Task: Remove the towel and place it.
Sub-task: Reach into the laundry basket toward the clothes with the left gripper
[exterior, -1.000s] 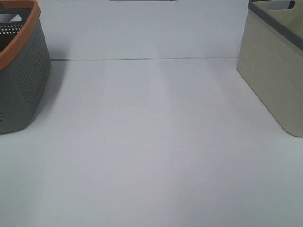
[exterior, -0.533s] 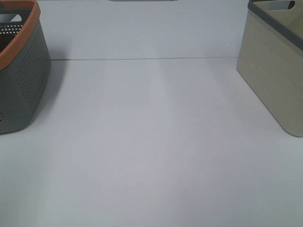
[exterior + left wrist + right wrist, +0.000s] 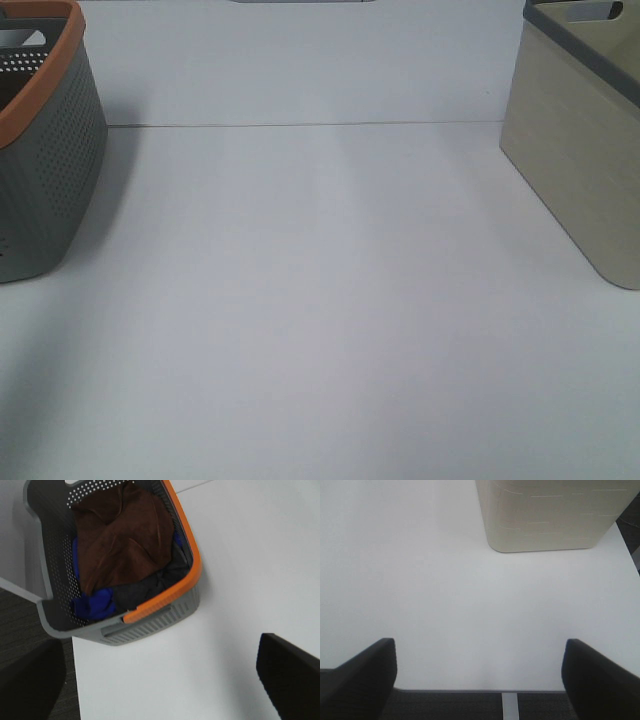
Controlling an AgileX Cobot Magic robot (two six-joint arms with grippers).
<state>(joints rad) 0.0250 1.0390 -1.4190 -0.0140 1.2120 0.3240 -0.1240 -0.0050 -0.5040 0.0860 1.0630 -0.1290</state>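
Mostly, the towel (image 3: 125, 540) covers blue fabric (image 3: 92, 605) (basket (image 3: 192, 575) edge cropped).

One grey basket (image 3: 55, 170), one beige basket (image 3: 570, 170), one towel (image 3: 125, 540)

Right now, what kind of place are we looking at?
Probably a laundry-sorting test bench: a white table, a grey orange-rimmed basket holding the towel and blue fabric, and a beige bin.

table (image 3: 320, 300) middle: open | left edge: grey basket (image 3: 50, 170) | right edge: beige bin (image 3: 570, 170)
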